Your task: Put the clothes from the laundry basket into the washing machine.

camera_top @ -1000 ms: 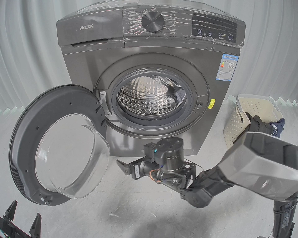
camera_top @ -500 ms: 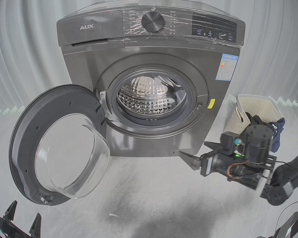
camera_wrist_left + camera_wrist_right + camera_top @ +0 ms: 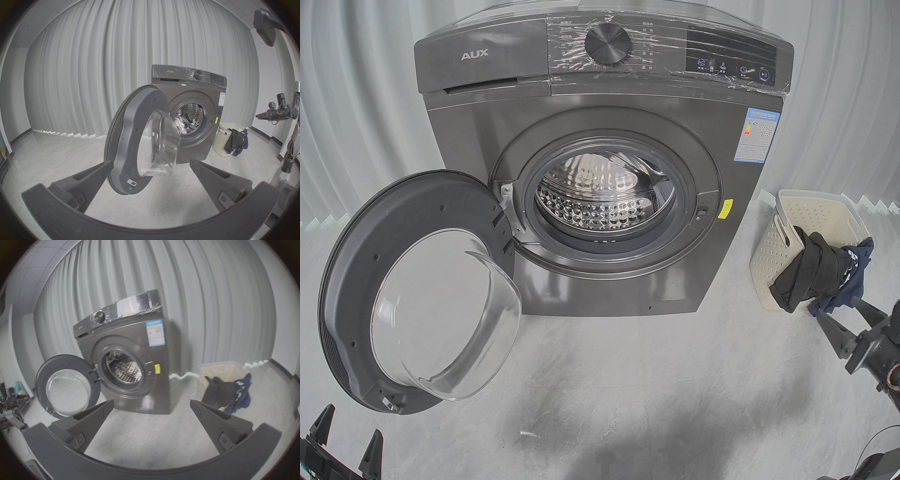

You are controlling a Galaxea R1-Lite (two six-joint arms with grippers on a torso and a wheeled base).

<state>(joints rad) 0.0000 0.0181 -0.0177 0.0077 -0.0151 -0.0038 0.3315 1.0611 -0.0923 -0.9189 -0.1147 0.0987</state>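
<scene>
washing machine [image 3: 204, 97] open; clothes [image 3: 236, 142] draped over laundry basket [image 3: 219, 141].

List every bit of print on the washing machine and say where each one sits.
Top-left panel of the washing machine: brand logo in light capitals, a trade name, left unquoted.
Upper right of the front: blue label with a square code, print too small to read.
Right of the door opening: yellow sticker, nothing legible.
Around the dial and on the control panel: marks and icons, too small to read.
</scene>
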